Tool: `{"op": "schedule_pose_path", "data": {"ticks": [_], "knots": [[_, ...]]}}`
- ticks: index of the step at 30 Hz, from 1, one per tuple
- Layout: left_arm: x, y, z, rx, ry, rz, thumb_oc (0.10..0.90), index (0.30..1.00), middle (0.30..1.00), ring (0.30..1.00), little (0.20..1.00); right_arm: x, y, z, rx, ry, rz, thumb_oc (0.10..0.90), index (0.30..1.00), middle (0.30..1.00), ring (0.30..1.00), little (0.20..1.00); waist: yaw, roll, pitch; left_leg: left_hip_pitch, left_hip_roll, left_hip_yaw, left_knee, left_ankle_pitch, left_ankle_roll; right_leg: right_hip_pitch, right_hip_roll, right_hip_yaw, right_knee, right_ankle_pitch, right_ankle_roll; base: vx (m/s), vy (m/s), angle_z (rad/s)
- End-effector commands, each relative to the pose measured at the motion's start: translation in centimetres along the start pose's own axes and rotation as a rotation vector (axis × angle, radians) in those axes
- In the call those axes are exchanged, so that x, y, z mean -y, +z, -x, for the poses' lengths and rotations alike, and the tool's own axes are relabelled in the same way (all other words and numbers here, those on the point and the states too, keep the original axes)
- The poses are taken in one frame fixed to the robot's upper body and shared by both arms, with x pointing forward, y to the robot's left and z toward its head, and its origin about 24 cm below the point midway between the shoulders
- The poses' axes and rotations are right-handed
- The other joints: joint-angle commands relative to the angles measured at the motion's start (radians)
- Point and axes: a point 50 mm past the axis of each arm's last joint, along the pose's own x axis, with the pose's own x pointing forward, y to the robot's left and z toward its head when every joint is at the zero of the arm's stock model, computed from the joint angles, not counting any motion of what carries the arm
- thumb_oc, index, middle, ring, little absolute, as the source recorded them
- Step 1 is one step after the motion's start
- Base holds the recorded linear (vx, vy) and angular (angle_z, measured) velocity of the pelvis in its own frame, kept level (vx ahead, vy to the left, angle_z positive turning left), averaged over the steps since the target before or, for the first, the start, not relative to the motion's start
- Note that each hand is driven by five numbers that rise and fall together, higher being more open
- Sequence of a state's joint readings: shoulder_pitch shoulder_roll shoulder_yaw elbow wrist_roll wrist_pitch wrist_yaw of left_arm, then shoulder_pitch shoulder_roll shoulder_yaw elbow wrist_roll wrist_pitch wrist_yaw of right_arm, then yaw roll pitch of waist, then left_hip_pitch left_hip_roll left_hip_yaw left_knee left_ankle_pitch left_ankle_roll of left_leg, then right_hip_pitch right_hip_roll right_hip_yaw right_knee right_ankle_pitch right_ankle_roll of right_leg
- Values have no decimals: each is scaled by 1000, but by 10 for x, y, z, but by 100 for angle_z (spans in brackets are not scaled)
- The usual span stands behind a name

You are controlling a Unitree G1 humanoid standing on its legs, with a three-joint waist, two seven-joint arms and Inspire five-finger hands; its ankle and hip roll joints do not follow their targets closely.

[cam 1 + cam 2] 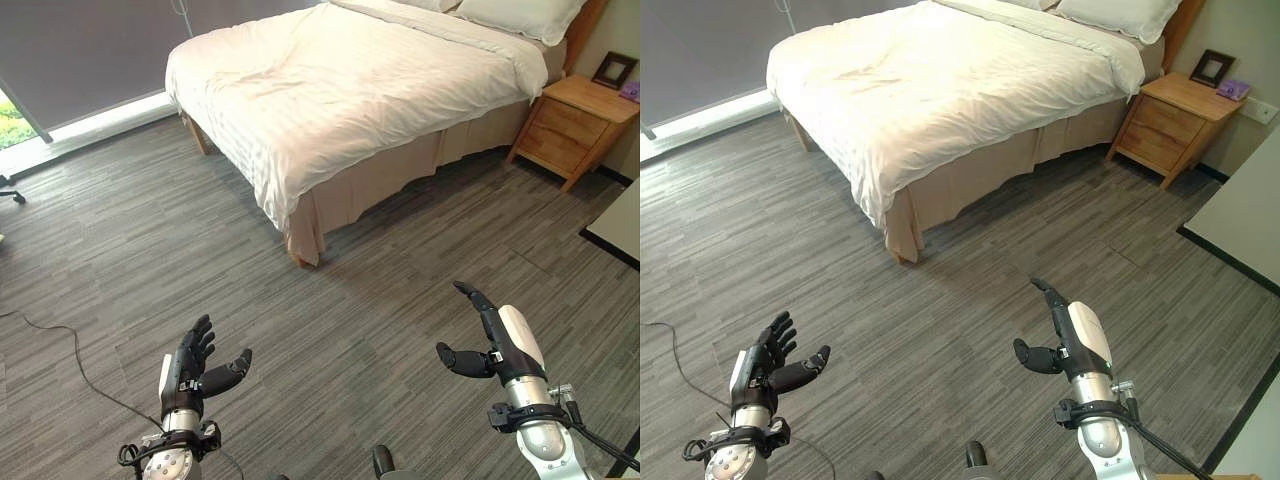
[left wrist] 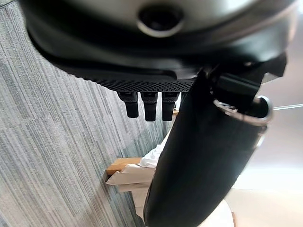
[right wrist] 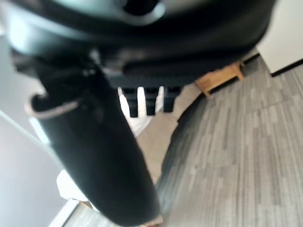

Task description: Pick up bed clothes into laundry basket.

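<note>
The cream-white, lightly rumpled bed cover (image 1: 350, 85) was spread over the wooden-framed bed (image 1: 330, 205), its long axis running from the near foot corner away toward the white pillows (image 1: 520, 15) at the headboard. No laundry basket was seen. The bedclothes lay well apart from both hands, ahead of them across the grey wood-grain plank floor (image 1: 150, 250). The left hand (image 1: 190, 365) was held low over the floor, released, with fingers straight and nothing in it. The right hand (image 1: 490, 340) was likewise released and empty, fingers extended toward the bed. The near corner of the cover was judged to lie slightly nearer the left hand. A light wooden bedside cabinet (image 1: 570, 125) stood just beside the bed's head end.
</note>
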State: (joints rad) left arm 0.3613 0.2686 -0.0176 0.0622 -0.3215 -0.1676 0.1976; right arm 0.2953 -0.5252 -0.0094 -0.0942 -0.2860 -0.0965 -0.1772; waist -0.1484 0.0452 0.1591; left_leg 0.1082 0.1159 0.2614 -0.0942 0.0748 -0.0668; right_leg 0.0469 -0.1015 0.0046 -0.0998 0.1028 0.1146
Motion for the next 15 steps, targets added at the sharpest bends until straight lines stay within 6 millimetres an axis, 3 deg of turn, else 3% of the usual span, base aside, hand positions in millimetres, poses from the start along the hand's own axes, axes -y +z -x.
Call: {"op": "schedule_pose_path", "data": {"ticks": [1, 7, 15], "knots": [[-11, 50, -18, 244, -4, -15, 800, 900, 900, 900, 900, 36, 42, -23, 232, -167, -22, 800, 900, 900, 900, 900, 4, -40, -5, 44, 32, -2, 7, -105, -25, 88, -19, -60, 15, -164, 2, -15, -32, 1], [-9, 48, -15, 232, -17, -21, 800, 900, 900, 900, 900, 39, 37, -20, 210, -183, -21, 800, 900, 900, 900, 900, 5, -33, 4, 49, 40, -8, 7, -101, -30, 94, -9, -64, 25, -175, -8, -1, -37, 1], [-4, 46, -16, 224, -32, -16, 800, 900, 900, 900, 900, 54, 46, -24, 262, -277, 9, 800, 900, 900, 900, 900, 9, -12, 25, 39, 67, -10, 7, -75, -48, 82, 16, -62, 43, -201, -28, -11, -89, 1]]}}
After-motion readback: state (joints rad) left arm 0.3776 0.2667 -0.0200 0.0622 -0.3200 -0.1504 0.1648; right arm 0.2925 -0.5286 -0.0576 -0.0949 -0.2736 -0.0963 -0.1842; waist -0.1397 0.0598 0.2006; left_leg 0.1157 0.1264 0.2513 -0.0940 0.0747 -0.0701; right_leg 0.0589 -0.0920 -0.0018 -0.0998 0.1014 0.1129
